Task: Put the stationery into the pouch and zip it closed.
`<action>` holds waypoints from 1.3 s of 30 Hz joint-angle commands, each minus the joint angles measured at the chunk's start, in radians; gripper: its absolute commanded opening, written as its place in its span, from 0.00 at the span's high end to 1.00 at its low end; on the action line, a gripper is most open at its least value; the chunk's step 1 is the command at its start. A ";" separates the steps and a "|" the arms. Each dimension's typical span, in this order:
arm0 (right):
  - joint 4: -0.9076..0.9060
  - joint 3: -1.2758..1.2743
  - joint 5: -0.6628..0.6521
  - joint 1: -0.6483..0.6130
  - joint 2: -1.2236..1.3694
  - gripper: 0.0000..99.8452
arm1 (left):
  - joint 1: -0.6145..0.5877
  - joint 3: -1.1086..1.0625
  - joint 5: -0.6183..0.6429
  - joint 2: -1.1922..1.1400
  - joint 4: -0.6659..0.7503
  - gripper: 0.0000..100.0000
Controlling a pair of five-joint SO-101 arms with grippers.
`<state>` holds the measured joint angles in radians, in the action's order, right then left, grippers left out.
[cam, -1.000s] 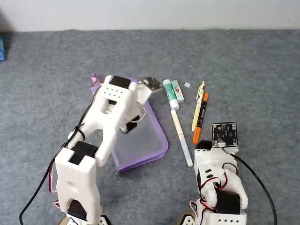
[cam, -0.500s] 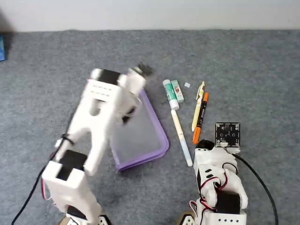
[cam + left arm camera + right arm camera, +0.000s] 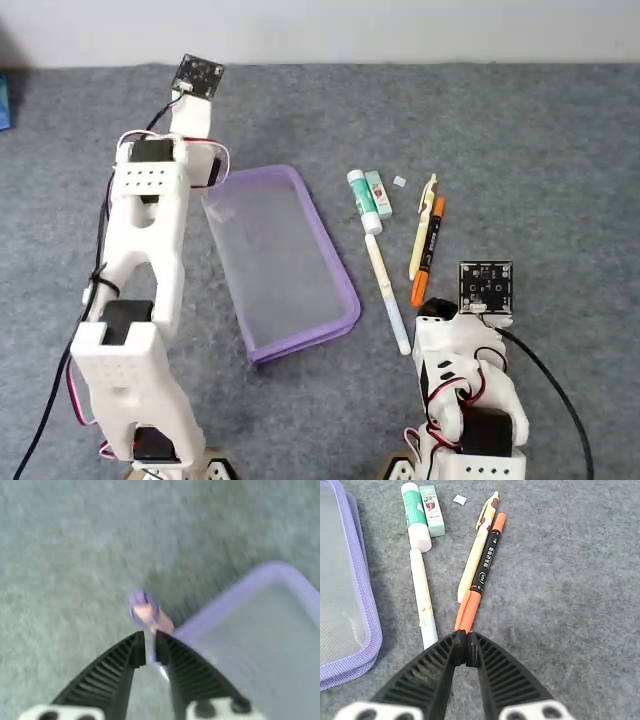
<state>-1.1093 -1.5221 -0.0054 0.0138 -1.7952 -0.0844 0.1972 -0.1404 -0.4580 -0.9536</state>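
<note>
The clear pouch [image 3: 285, 260] with purple edging lies flat at mid-table. Its purple and pink zipper pull [image 3: 146, 611] rests on the carpet at the pouch's far left corner [image 3: 235, 600]. My left gripper [image 3: 149, 636] hangs just short of that pull, fingers shut to a thin slit with nothing held. To the right of the pouch lie a green glue stick [image 3: 363, 200], a small eraser [image 3: 378, 193], a white pen [image 3: 387, 290], a cream pen [image 3: 424, 225] and an orange marker [image 3: 428, 250]. My right gripper [image 3: 466, 636] is shut and empty, at the marker's near end [image 3: 467, 612].
A tiny white scrap [image 3: 399, 181] lies beside the eraser. Grey carpet [image 3: 540, 150] covers the table, with free room at the right and far side. The left arm [image 3: 145, 230] stretches along the pouch's left side; the right arm [image 3: 460, 350] stays near the front edge.
The left arm has swung from above the pouch's far right corner over to its far left corner, uncovering the pouch. The right arm and the stationery have kept still.
</note>
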 commanded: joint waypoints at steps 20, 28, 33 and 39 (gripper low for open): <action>0.012 0.049 0.011 -0.001 -0.008 0.99 | 0.114 0.918 -0.028 -0.517 -0.767 0.97; -0.108 0.115 0.014 -0.002 -0.008 0.99 | 0.201 0.960 -0.098 -0.520 -0.804 0.99; -0.120 0.123 0.014 -0.001 -0.008 0.99 | 0.235 0.894 -0.098 -0.430 -0.799 0.99; -0.120 0.118 0.014 -0.001 -0.008 0.99 | 0.107 0.952 -0.014 -0.393 -0.758 0.94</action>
<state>-1.2229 -1.4484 -0.0038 0.0138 -1.8029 0.0921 1.0902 -0.1926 -0.9275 -1.7300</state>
